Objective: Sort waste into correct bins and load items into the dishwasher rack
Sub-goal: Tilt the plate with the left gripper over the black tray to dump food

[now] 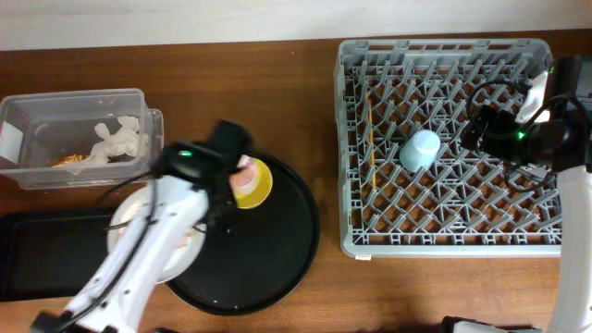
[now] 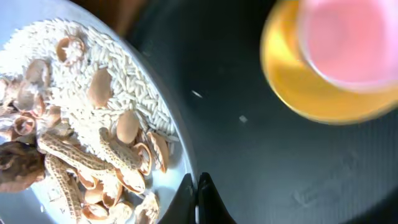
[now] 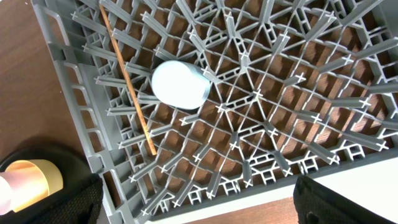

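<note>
The pink cup (image 1: 244, 176) stands on the yellow saucer (image 1: 261, 185) on the round black tray; both show blurred in the left wrist view (image 2: 348, 37) (image 2: 298, 93). My left gripper (image 2: 198, 193) is shut on the rim of the grey-white plate (image 2: 180, 155), which holds rice and peanut shells (image 2: 93, 143). In the overhead view it (image 1: 229, 176) is beside the cup. The light-blue cup (image 3: 179, 84) lies upside down in the grey rack (image 1: 453, 231), with the chopsticks (image 3: 127, 81) to its left. My right gripper (image 3: 199, 199) is open and empty above the rack's right side.
The clear tub (image 1: 28, 116) at the far left holds a white tissue (image 1: 118, 139) and brown scraps (image 1: 67, 160). The shallow black rectangular tray (image 1: 37, 254) lies at the front left. The round black tray (image 1: 277, 250) sits between the plate and the rack.
</note>
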You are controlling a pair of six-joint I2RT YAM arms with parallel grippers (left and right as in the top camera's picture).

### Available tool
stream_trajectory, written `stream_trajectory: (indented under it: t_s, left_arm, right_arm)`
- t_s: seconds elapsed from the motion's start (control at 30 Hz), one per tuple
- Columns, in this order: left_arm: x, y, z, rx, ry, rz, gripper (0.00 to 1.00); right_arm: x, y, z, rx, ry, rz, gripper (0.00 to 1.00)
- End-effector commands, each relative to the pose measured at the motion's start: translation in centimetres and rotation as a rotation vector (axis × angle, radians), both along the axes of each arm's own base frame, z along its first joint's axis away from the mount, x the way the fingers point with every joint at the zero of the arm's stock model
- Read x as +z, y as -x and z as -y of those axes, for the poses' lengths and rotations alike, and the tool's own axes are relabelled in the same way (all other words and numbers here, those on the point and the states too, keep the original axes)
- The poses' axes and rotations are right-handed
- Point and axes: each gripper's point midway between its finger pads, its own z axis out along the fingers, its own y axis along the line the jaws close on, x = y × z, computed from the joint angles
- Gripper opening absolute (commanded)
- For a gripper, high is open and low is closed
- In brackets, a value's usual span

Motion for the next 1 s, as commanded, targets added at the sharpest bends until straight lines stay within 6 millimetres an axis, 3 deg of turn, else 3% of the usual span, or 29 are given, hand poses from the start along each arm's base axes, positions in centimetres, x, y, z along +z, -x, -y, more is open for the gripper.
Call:
stream_trajectory:
  t_s: [0.0, 0.07, 0.17, 0.33, 0.43, 0.5, 0.6, 0.67, 0.83, 0.9, 0.97]
  left_arm:
    - [2.8, -1.4, -6.2, 0.123, 0.049, 0.111, 0.01]
    - [2.9, -3.0, -8.6, 0.202, 0.161, 0.172, 0.01]
    - [3.7, -4.6, -13.3, 0.298, 0.165, 0.282, 0.01]
    - [5.4, -7.5, -16.2, 0.355, 0.337, 0.472, 0.01]
    - [6.5, -7.1, -19.2, 0.444, 0.494, 0.572, 0.01]
    - [6.8, -7.0, -20.2, 0.472, 0.582, 0.61, 0.01]
    - [5.8, -6.6, -21.5, 0.511, 0.751, 0.617, 0.01]
    - [5.4, -6.3, -22.1, 0.537, 0.757, 0.61, 0.01]
    - [6.2, -6.2, -21.7, 0.556, 0.854, 0.635, 0.01]
    - [5.8, -6.0, -22.6, 0.589, 0.905, 0.645, 0.0]
    - [3.9, -5.5, -24.4, 0.667, 0.945, 0.622, 0.0]
  right_arm:
    - [0.0, -0.1, 0.3, -0.011, 0.006, -0.001, 0.98]
    - [0.0, -0.1, 0.3, -0.011, 0.006, 0.0, 0.98]
    - [0.0, -0.1, 0.3, -0.011, 0.006, -0.001, 0.98]
    - [0.0, -0.1, 0.3, -0.011, 0.006, 0.0, 0.98]
    - [0.0, -0.1, 0.3, -0.011, 0.006, 0.0, 0.98]
    - [0.0, -0.1, 0.3, -0.011, 0.006, 0.0, 0.98]
    - [0.0, -0.1, 0.3, -0.011, 0.006, -0.001, 0.98]
    - [0.0, -0.1, 0.3, -0.011, 0.006, -0.001, 0.98]
    - [0.0, -0.1, 0.3, -0.011, 0.006, -0.001, 0.98]
    - [0.0, -0.1, 0.3, -0.011, 0.006, 0.0, 0.98]
    - [0.0, -0.1, 0.3, -0.011, 0.006, 0.0, 0.98]
